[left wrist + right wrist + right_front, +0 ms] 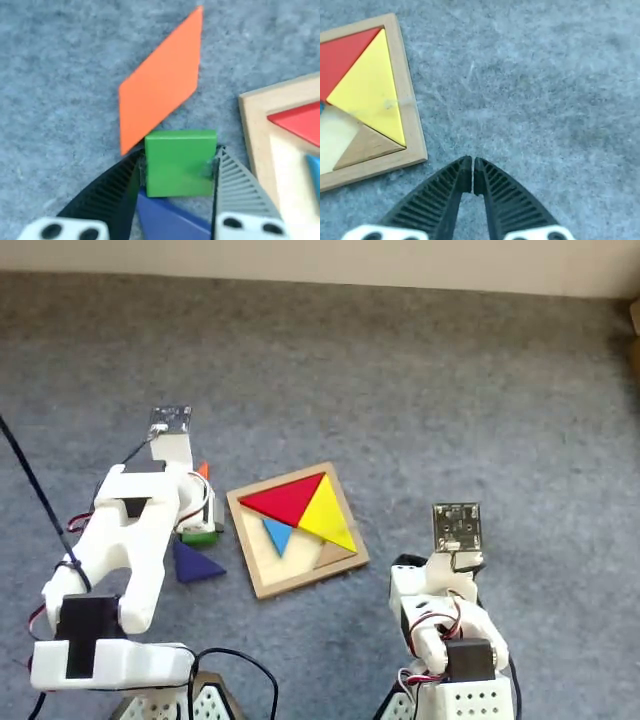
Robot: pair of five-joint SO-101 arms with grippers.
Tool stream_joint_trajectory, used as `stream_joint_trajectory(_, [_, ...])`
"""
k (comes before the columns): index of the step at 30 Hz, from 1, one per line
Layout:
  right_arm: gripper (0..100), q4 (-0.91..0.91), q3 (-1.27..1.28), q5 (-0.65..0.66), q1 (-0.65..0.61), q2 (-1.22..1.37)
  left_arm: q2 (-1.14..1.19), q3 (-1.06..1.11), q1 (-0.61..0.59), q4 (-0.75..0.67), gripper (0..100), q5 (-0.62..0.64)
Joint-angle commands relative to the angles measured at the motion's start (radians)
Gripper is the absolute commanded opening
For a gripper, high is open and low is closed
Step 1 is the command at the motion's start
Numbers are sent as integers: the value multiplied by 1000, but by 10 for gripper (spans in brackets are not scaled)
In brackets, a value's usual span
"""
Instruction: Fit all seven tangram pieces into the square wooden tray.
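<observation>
Gripping the green square [180, 172] in the left hand [180, 154].
I'd lift it straight, clear of the orange parallelogram [160, 85] just ahead, then swing to the tray [252, 125] alongside.

Five triangles [285, 502] [330, 512] [277, 534] [333, 554] [195, 564], one square [180, 170], one parallelogram [160, 82], one tray [300, 583], two claws [181, 154] [472, 172].
</observation>
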Motion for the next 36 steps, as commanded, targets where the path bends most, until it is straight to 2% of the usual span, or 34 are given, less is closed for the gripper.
stream_joint_trajectory(1, [27,12,134,6,18,-13,1,-41,30,29,189,-63])
stream_joint_trajectory(6, [27,12,134,6,18,-13,-61,-33,54,57,188,-68])
stream_joint_trajectory(16, [27,12,134,6,18,-13,-331,-27,74,212,188,-69])
stream_joint_trajectory(21, [27,12,134,6,18,-13,-358,-27,197,275,188,-97])
stream_joint_trajectory(26, [27,12,134,6,18,-13,-361,-27,317,278,188,-94])
stream_joint_trajectory(31, [27,12,134,6,18,-13,-360,-27,429,272,188,-23])
stream_joint_trajectory(36, [27,12,133,6,18,-13,-354,-28,545,269,188,-18])
